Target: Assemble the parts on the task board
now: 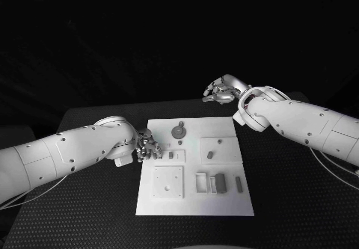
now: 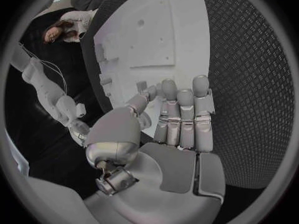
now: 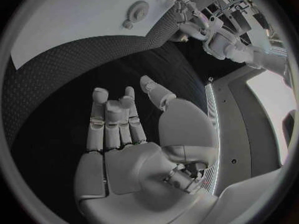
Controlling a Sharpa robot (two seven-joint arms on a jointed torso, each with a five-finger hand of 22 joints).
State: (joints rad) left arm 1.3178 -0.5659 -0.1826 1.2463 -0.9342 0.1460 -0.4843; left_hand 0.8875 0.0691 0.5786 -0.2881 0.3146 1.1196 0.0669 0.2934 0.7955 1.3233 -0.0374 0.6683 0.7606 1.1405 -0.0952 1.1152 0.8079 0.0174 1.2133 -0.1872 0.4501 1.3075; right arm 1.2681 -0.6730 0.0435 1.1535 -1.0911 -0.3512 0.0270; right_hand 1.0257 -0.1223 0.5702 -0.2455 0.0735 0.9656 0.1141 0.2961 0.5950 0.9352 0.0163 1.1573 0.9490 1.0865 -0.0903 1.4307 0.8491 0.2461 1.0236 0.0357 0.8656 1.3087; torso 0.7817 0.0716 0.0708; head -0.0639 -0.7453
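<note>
The left hand [image 1: 147,146] hovered at the task board's [image 1: 194,207] left edge, mid-frame, fingers curled, holding nothing. The right hand [image 1: 221,89] hung upper right, beyond the board, fingers loosely curled, empty.

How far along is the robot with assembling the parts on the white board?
Little looks done: small grey parts lie loose on the white rectangular task board. Nothing is in hand: the left robot hand hovers mostly closed at the board's left edge, and the right robot hand is raised beyond the far edge, holding nothing. Nearly all the assembly remains.
</note>
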